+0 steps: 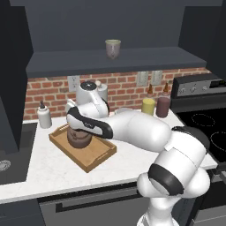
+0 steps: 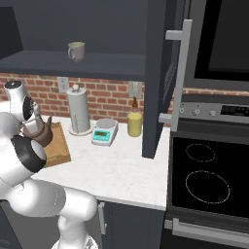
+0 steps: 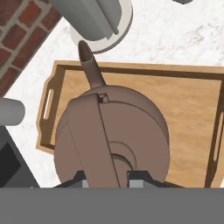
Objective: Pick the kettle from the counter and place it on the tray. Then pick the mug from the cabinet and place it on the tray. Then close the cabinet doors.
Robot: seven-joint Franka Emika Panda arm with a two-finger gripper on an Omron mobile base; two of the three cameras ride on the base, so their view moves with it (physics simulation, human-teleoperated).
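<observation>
The dark-brown kettle (image 3: 131, 127) sits low inside the wooden tray (image 3: 188, 109), at its left end, spout toward the brick wall. Whether it rests on the tray floor I cannot tell. My gripper (image 3: 106, 178) is shut on its arched handle from above. From the left base view, my forearm covers the top of the kettle (image 1: 78, 138) in the tray (image 1: 100, 155) on the white counter (image 1: 53, 172). The grey-green mug (image 1: 112, 47) stands upright on the open cabinet's dark shelf (image 1: 132, 59). The right cabinet door (image 2: 158, 73) stands open over the counter.
A paper towel holder (image 2: 79, 109), a small scale (image 2: 105, 131) and a yellow canister (image 2: 134, 124) stand behind and right of the tray. A maroon canister (image 1: 163, 106) sits by the stove (image 1: 207, 123). A soap bottle (image 1: 43, 115) and the sink (image 1: 9, 163) are at left.
</observation>
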